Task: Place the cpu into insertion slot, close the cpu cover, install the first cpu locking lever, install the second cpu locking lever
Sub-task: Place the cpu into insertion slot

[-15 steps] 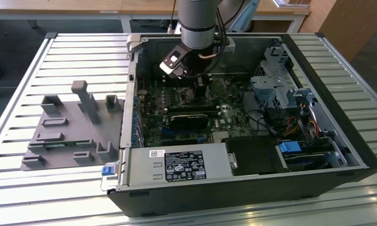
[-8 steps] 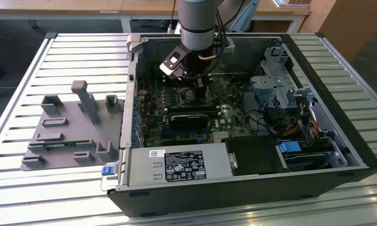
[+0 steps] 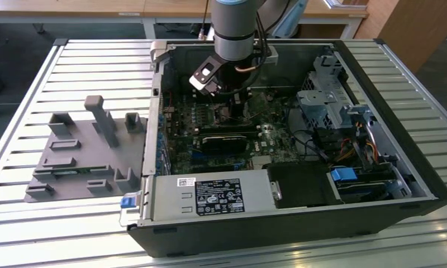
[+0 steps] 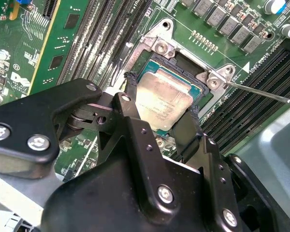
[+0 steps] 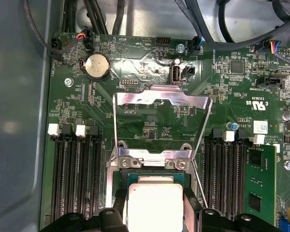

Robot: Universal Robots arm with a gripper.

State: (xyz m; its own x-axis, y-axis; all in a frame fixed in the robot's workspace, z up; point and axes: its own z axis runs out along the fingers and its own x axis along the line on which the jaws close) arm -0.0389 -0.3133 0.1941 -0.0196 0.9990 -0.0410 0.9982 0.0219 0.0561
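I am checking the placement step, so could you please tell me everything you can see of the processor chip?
The chip is a small flat square with a dull silvery-brown metal face, which looks paler in the first wrist view. It seems to lie flat in the socket on the green board, with the metal cover flipped open beyond it. The black fingers sit against two opposite edges of it.
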